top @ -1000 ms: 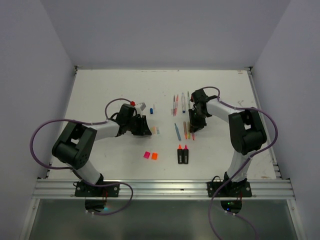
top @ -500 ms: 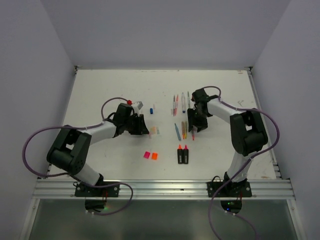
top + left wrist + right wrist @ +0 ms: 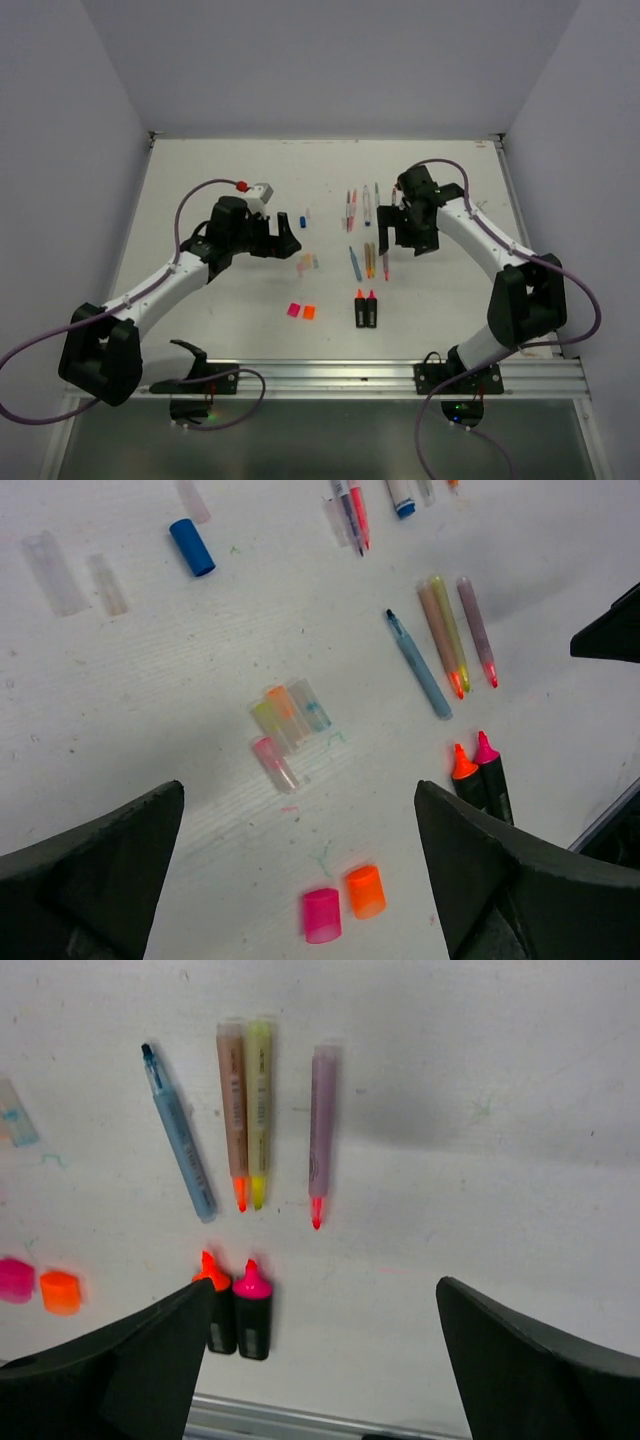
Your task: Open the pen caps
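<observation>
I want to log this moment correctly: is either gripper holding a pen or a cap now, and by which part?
Nothing is held. The left gripper and the right gripper are both open, with nothing between their fingers.

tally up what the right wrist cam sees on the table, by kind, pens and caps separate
thin pens: 4
black highlighters: 2
stubby caps: 2
small pale cap, cut off at the left edge: 1
total: 9
</observation>
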`<action>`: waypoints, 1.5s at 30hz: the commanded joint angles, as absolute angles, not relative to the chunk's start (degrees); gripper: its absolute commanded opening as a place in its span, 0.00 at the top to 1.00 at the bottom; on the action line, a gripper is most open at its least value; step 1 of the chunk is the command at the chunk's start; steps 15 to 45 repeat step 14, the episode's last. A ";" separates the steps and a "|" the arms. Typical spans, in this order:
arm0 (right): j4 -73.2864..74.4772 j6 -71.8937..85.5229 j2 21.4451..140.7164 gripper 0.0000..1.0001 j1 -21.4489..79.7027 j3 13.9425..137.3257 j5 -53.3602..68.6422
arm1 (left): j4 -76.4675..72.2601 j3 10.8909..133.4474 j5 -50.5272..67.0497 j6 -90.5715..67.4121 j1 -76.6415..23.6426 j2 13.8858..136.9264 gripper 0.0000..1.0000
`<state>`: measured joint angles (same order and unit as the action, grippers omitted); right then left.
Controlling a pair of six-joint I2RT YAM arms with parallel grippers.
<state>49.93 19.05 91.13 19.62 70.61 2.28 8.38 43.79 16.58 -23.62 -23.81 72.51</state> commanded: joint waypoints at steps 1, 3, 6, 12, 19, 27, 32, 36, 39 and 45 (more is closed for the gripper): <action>55.45 19.86 86.84 0.01 20.83 70.58 2.37 | 10.81 44.74 16.52 -26.43 -23.47 69.00 0.00; 57.21 20.47 85.44 0.01 21.96 69.44 3.69 | 9.42 43.16 17.83 -28.12 -23.47 67.07 0.00; 56.61 21.27 81.06 0.01 23.63 66.28 5.18 | 6.51 37.99 19.51 -32.51 -23.47 61.02 0.00; 52.06 22.50 71.83 0.01 25.05 56.18 13.07 | -8.23 24.74 24.87 -46.91 -23.47 47.59 0.00; 47.49 23.11 63.06 0.01 25.05 50.23 18.25 | -24.05 18.84 26.97 -54.99 -23.55 41.69 0.00; 47.49 23.11 63.06 0.01 25.05 50.23 18.25 | -24.05 18.84 26.97 -54.99 -23.55 41.69 0.00; 47.49 23.11 63.06 0.01 25.05 50.23 18.25 | -24.05 18.84 26.97 -54.99 -23.55 41.69 0.00; 47.49 23.11 63.06 0.01 25.05 50.23 18.25 | -24.05 18.84 26.97 -54.99 -23.55 41.69 0.00; 47.49 23.11 63.06 0.01 25.05 50.23 18.25 | -24.05 18.84 26.97 -54.99 -23.55 41.69 0.00; 47.49 23.11 63.06 0.01 25.05 50.23 18.25 | -24.05 18.84 26.97 -54.99 -23.55 41.69 0.00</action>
